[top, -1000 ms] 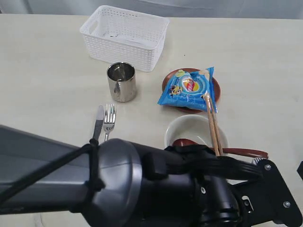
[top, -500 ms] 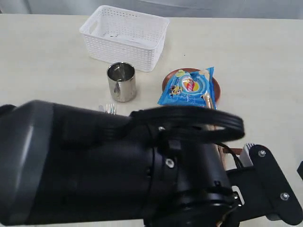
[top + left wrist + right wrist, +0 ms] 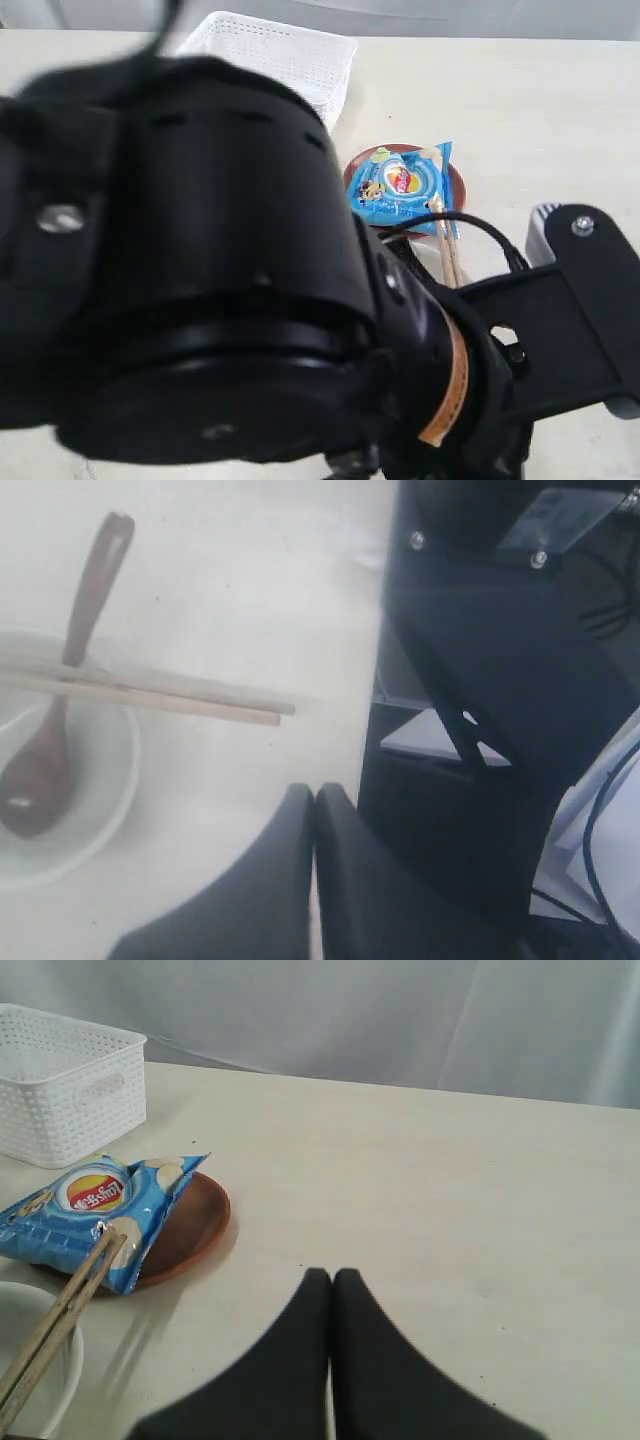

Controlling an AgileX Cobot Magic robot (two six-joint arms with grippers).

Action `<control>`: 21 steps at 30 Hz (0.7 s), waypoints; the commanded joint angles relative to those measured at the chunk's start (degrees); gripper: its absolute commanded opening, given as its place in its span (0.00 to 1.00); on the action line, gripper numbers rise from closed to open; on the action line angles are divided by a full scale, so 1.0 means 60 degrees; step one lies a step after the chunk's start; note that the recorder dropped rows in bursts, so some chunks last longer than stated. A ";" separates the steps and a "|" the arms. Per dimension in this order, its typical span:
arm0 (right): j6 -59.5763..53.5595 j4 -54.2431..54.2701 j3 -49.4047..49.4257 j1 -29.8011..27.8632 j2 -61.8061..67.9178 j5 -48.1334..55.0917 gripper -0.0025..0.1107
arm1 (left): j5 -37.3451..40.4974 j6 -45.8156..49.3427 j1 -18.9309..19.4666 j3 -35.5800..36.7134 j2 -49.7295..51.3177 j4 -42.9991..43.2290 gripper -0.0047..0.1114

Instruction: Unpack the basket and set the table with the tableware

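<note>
Worktop (image 3: 560, 110) count: one basket (image 3: 300, 58), one plate (image 3: 195, 1225), one blue packet (image 3: 405, 185), two chopsticks (image 3: 180, 704), one bowl (image 3: 108, 780), one spoon (image 3: 47, 745). Two hands in view, one per wrist camera.

Arm (image 3: 200, 270): a black, blurred bulk close to the exterior camera, covering the left and middle of that view and hiding much of the worktop.

- Left hand (image 3: 314, 800): fingers pressed together with no gap, gripping nothing. It hangs over bare worktop just beside the bowl.
- Right hand (image 3: 332, 1278): fingers likewise closed tight and empty, over open worktop well apart from the plate.

Basket: white, lattice walls, handle cut-out on the end. Sits at 12 o'clock on the worktop, about 10 o'clock from the plate. What lies inside I cannot tell.

Plate: round, brown, with the packet lying across it and overhanging its rim.

Chopsticks: pale wood, side by side. One end rests on the packet; they run toward 6 o'clock across the bowl's rim.

Bowl: off-white, at 6 o'clock from the plate. The reddish-brown spoon lies in it, handle sticking out over the rim, under the chopsticks.
</note>
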 commanded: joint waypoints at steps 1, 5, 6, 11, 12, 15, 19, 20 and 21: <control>-0.0003 -0.0044 0.0022 -0.0051 -0.0056 -0.0020 0.02 | -0.0034 -0.0067 0.0007 0.0059 -0.0727 0.0122 0.04; -0.0003 -0.0044 0.0022 -0.0051 -0.0056 -0.0020 0.02 | -0.0034 -0.0067 0.0007 0.0059 -0.1268 0.0122 0.04; -0.0003 -0.0044 0.0022 -0.0051 -0.0056 -0.0020 0.02 | -0.0013 -0.0067 0.0007 0.0059 -0.1404 0.0190 0.04; -0.0003 -0.0044 0.0022 -0.0051 -0.0056 -0.0020 0.02 | 0.0233 -0.0470 0.0007 0.0059 -0.2050 0.0821 0.04; -0.0003 -0.0044 0.0022 -0.0051 -0.0056 -0.0020 0.02 | 0.0325 -0.0594 0.0007 0.0059 -0.2193 0.0971 0.04; -0.0003 -0.0044 0.0022 -0.0051 -0.0056 -0.0020 0.02 | 0.0464 -0.0691 0.0007 0.0059 -0.2629 0.1160 0.04; -0.0003 -0.0044 0.0022 -0.0051 -0.0056 -0.0020 0.02 | 0.0721 -0.2900 0.0007 0.0059 -0.3613 0.3683 0.04; -0.0003 -0.0044 0.0022 -0.0051 -0.0056 -0.0020 0.02 | 0.1170 -0.3554 0.0007 0.0059 -0.3955 0.4715 0.04; -0.0003 -0.0044 0.0022 -0.0051 -0.0056 -0.0020 0.02 | 0.1407 -0.3807 0.0007 0.0059 -0.4136 0.5106 0.04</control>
